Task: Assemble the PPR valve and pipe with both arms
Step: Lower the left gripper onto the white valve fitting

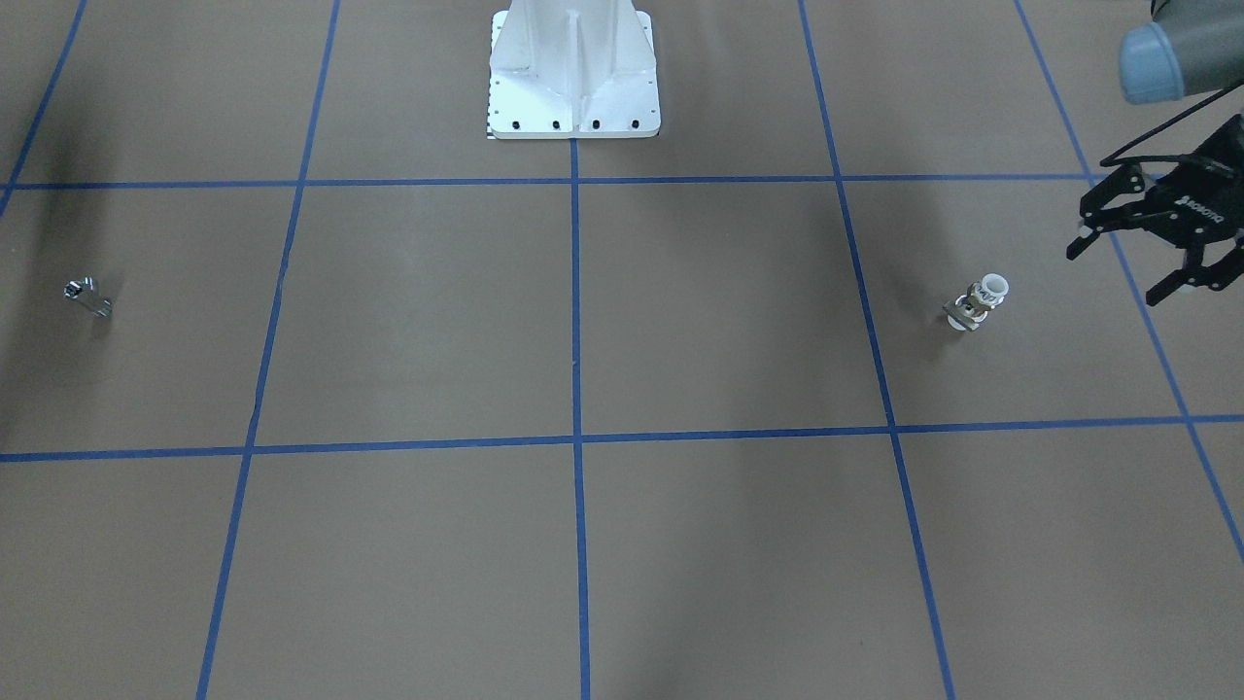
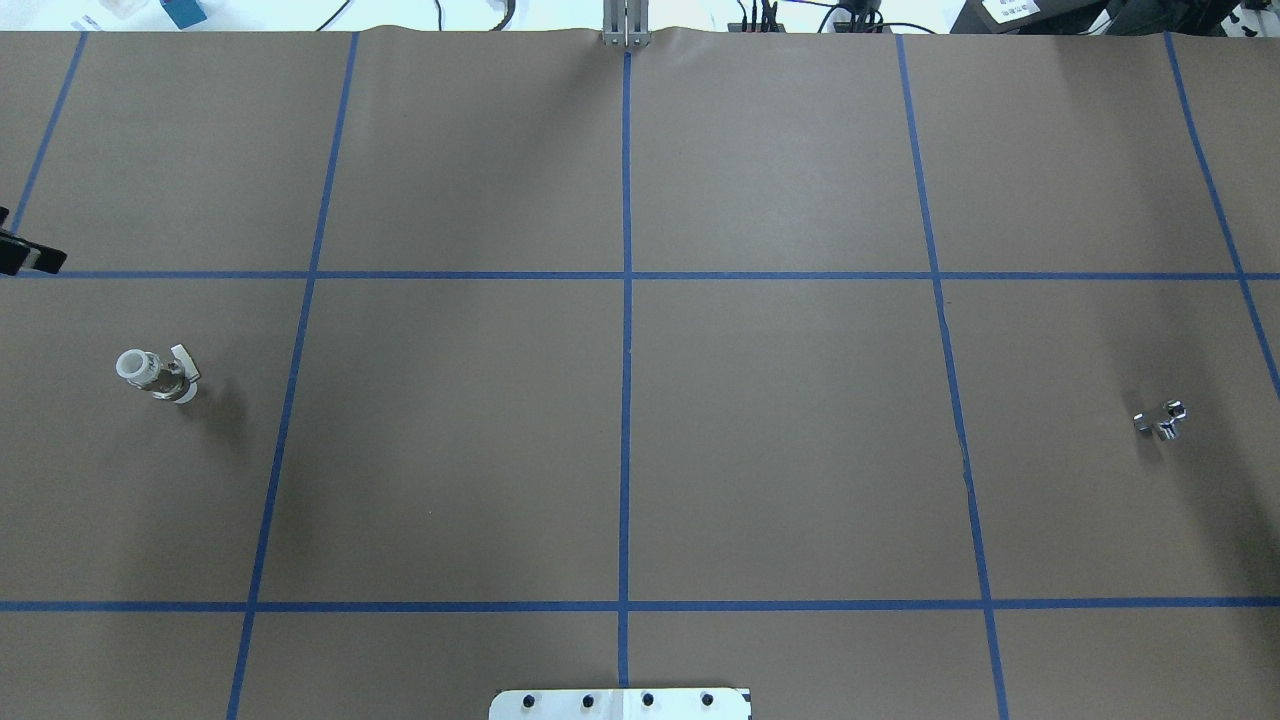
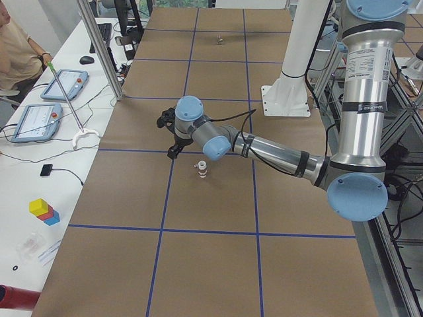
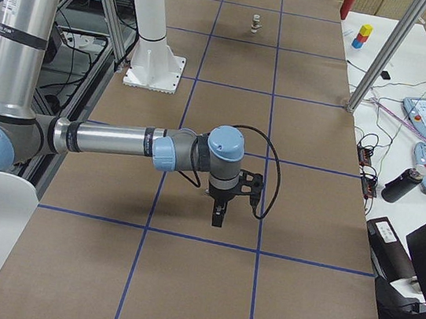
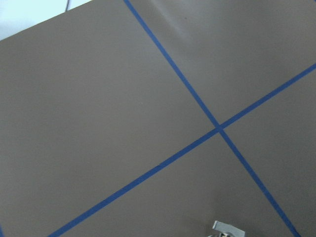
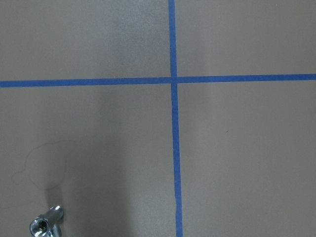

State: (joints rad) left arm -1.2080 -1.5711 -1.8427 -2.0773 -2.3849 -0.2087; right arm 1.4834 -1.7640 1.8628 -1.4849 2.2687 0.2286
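Note:
The white PPR valve (image 1: 980, 301) stands upright on the brown table with its grey-tan lever across the middle; it also shows in the overhead view (image 2: 155, 373), the left side view (image 3: 201, 169) and far off in the right side view (image 4: 255, 23). My left gripper (image 1: 1118, 270) hovers open and empty just beside the valve, apart from it. The silver pipe (image 1: 87, 295) lies on the opposite side of the table (image 2: 1160, 420) and low in the right wrist view (image 6: 47, 226). My right gripper (image 4: 220, 208) hangs above that area; it is open.
The white flanged pedestal (image 1: 573, 78) stands at the robot's side of the table. Blue tape lines (image 2: 626, 400) divide the brown surface into squares. Benches with tablets and coloured blocks (image 3: 43, 210) lie beyond the table's far edge.

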